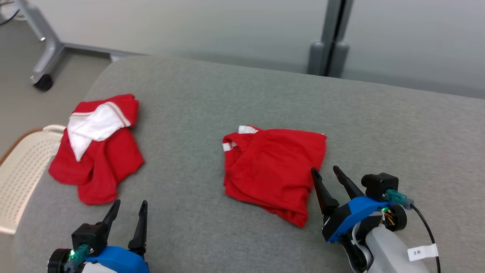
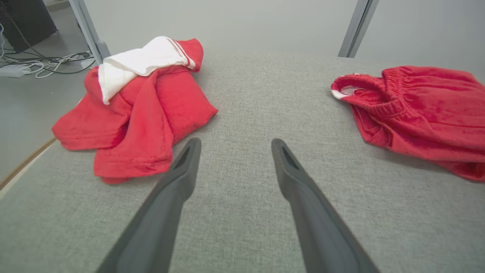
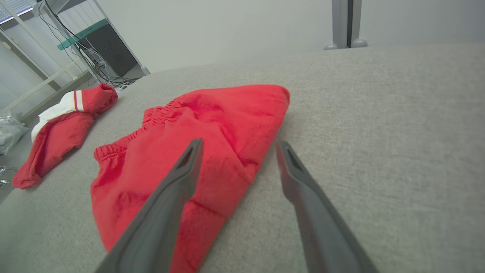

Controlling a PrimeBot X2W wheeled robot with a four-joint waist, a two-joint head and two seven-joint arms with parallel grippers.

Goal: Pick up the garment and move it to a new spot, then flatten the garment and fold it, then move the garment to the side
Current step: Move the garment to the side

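A big grey cushion (image 1: 227, 94) holds the red shorts (image 1: 273, 170), which lie folded near its middle. Some red and white clothing (image 1: 98, 151) lies in a heap well off to the left, near the edge. It is too bunched up to tell what kind it is. Past that edge sits a cream basket (image 1: 22, 167) with little holes, partly cut off. Behind are a grey leg on a wheel (image 1: 43, 57) and a grey post (image 1: 329, 41).

The right gripper (image 1: 324, 169) is spread wide and holds nothing. It is at the right edge of the shorts, with one finger over the cloth, and I cannot tell if it touches. The left gripper (image 1: 130, 203) is spread wide too, with nothing in it, just below the heap.

The left wrist view cuts off the shorts but shows wires (image 2: 45, 64) on the floor. The right wrist view shows a dark cabinet (image 3: 110, 49)
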